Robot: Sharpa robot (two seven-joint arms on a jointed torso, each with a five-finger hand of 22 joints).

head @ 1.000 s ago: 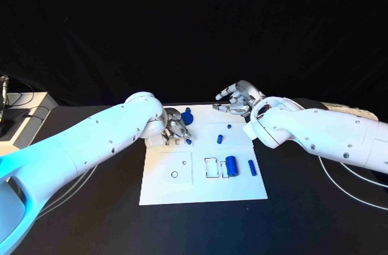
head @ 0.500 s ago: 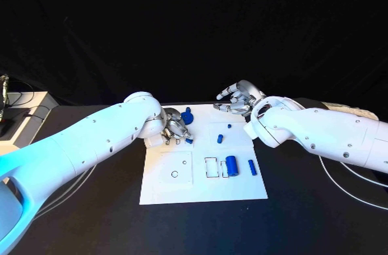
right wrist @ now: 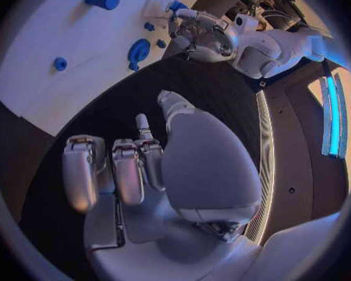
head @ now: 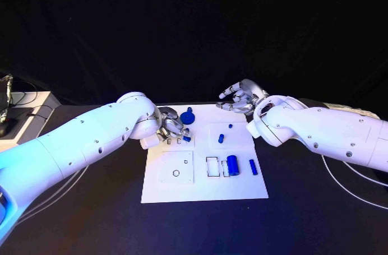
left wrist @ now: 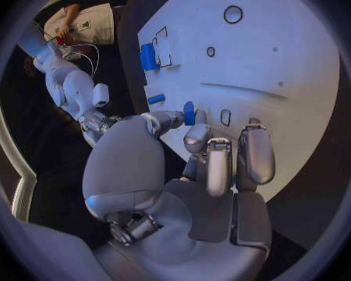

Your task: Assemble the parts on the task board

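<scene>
**Left hand seating a small peg**

Left hand [head: 170, 129] pinches a small blue cylindrical peg [left wrist: 188, 113] at its fingertips, low over the flat white rectangular task board [head: 202, 190], apparently lining it up with the slot just beside them. Right hand [head: 240, 99] hovers beyond the board's far edge, fingers curled, holding nothing — probably parked clear.

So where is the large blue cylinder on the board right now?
In the head view the large blue cylinder lies on the task board, right of its middle, between the outlined rectangular slots and a thin blue pin.
</scene>
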